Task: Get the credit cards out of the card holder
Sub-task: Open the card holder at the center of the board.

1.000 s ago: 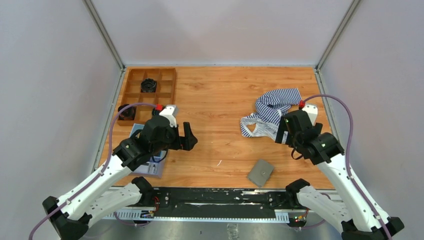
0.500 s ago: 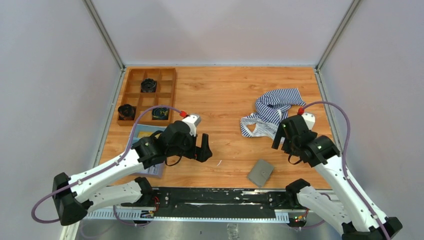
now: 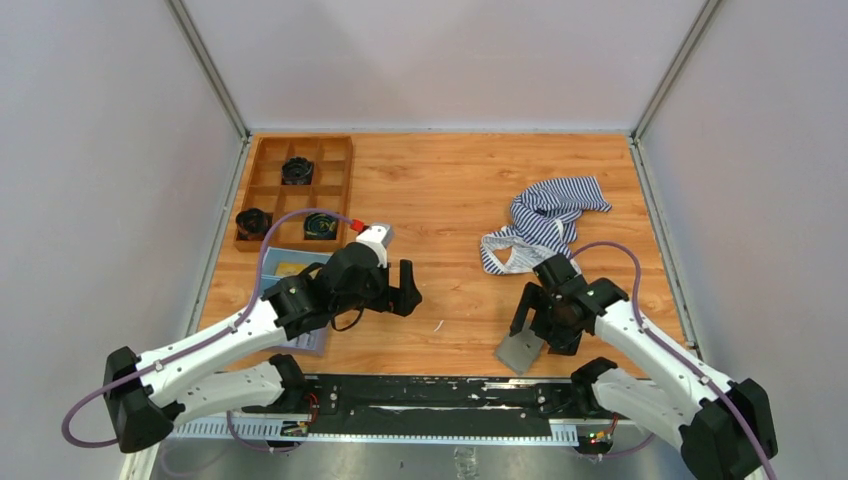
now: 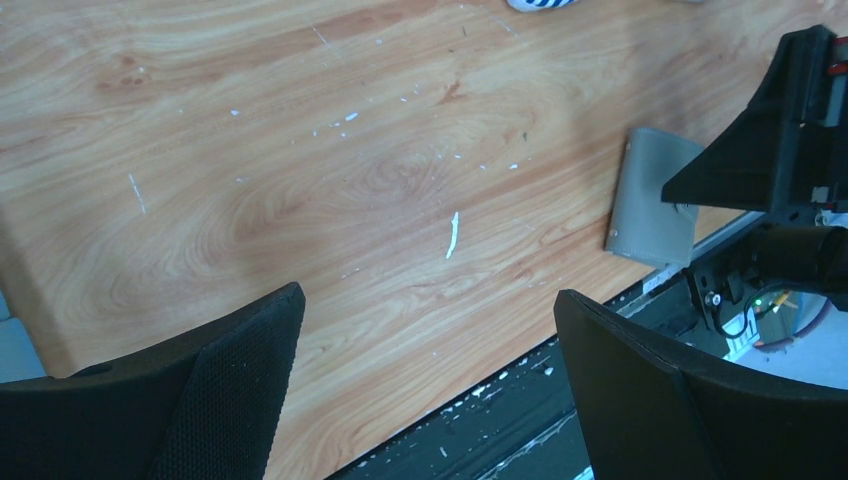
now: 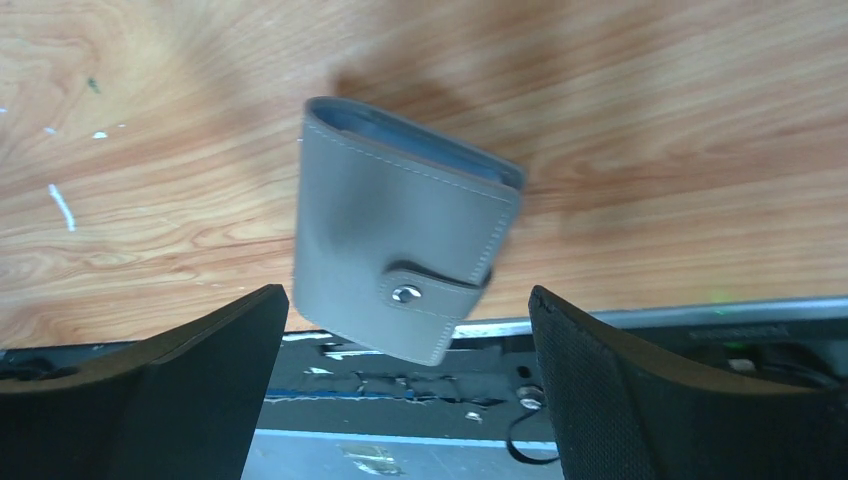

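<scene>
Small flat grey snap-closed card holder [image 5: 400,220] at near edge of wooden table [image 3: 450,190], overhanging; credit cards hidden inside. Right gripper [image 5: 405,300] fingers apart, above it; left gripper [image 4: 428,298] apart, well off. Likely light, flexible, slick: pinch overhanging edge.

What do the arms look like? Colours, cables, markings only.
The left arm and right arm have white links with black joints. A mauve cable runs along each. A red tag marks the left wrist. The left end effector and right end effector are black, with wedge-shaped, fine-textured fingers.
</scene>
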`<state>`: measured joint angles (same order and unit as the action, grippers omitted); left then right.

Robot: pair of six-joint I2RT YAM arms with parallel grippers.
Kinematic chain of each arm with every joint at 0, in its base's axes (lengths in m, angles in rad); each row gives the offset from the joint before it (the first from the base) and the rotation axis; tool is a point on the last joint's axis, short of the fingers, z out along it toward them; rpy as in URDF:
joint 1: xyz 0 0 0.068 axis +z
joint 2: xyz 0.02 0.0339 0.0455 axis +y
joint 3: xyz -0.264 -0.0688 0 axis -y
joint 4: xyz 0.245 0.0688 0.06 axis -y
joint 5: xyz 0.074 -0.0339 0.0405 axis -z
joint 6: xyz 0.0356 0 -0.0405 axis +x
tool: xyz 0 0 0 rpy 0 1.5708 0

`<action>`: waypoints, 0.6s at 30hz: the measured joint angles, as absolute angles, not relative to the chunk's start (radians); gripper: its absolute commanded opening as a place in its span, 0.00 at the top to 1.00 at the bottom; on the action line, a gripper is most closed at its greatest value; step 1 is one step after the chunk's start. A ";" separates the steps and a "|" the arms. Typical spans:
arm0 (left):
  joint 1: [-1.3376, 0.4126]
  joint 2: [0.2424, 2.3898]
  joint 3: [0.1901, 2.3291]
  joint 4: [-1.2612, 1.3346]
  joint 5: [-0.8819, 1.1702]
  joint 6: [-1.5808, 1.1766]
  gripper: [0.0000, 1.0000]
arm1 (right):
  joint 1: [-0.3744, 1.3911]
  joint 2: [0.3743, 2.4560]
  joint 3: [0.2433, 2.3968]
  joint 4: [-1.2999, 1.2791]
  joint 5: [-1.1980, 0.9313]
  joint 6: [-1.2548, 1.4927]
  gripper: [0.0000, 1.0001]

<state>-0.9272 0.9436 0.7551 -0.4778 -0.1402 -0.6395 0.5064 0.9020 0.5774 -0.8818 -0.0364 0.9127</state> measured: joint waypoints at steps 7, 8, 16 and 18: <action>-0.927 0.948 0.768 -0.496 -0.162 -0.629 0.00 | 0.558 1.013 0.561 -0.728 -0.113 0.940 0.05; -0.927 0.953 0.769 -0.498 -0.164 -0.628 0.00 | 0.568 1.036 0.561 -0.709 -0.120 0.943 0.05; -0.927 0.953 0.769 -0.526 -0.192 -0.632 0.00 | 0.665 1.242 0.612 -0.560 -0.164 0.945 0.08; -0.927 0.948 0.769 -0.533 -0.202 -0.636 0.00 | 0.685 1.311 0.662 -0.518 -0.167 0.933 0.09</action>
<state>-0.9272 0.9482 0.7689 -0.5331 -0.2024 -0.6365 0.6846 1.3113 0.6621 -0.5182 -0.1673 0.9325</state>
